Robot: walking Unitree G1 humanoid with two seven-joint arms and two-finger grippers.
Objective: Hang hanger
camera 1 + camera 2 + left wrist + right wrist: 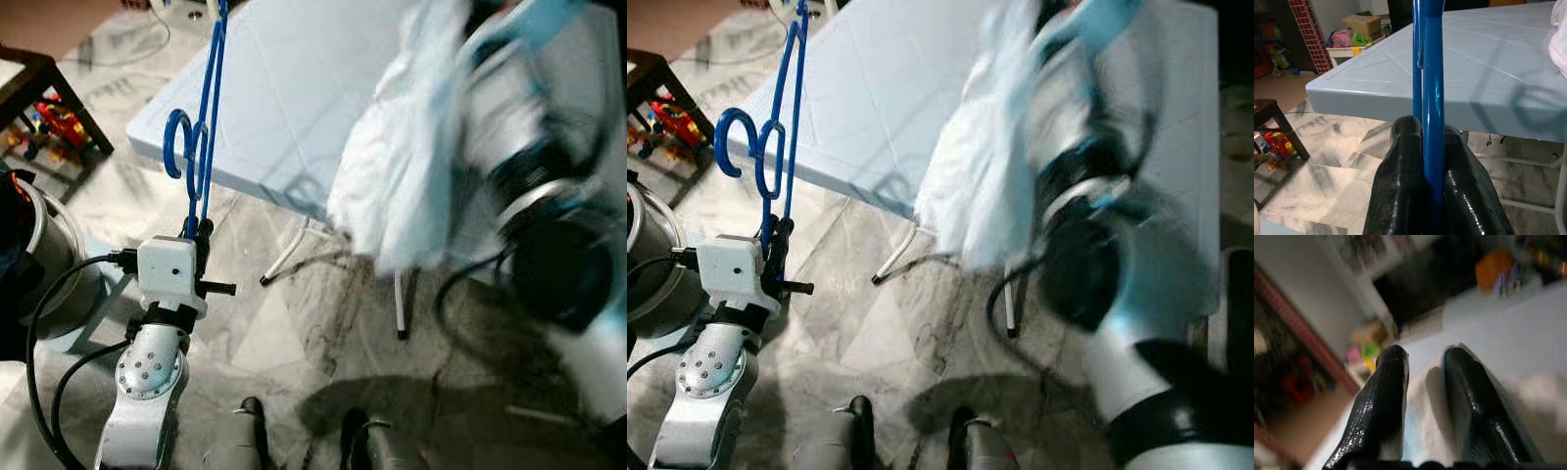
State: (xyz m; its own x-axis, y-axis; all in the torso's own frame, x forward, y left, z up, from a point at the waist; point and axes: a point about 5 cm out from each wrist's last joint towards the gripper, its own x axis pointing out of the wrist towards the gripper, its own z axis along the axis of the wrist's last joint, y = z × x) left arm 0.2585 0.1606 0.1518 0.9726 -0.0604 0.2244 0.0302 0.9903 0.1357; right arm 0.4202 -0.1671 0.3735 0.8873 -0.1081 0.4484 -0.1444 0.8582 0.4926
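Your blue plastic clothes hanger (201, 117) is off the pale blue plastic desk (284, 88) and held upright in the air, its hook curling out over the desk's near left corner. The left pincer (196, 227) has its two black fingers (1405, 171) pressed together on the hanger's lower bar, so the pick-up looks done and the grip looks firm.

What you have left is the hanging itself: no rail, rod or peg to hang it on can be made out here, so I'd judge the task as roughly half done at best.

Your right pincer (1425, 377) is raised high over the desk's right side, blurred, and its fingers stand slightly apart with white and pale blue cloth (402, 166) between them; whether they actually pinch that cloth I cannot tell. The cloth drapes down past the desk's near edge toward the marbled floor (294, 323).
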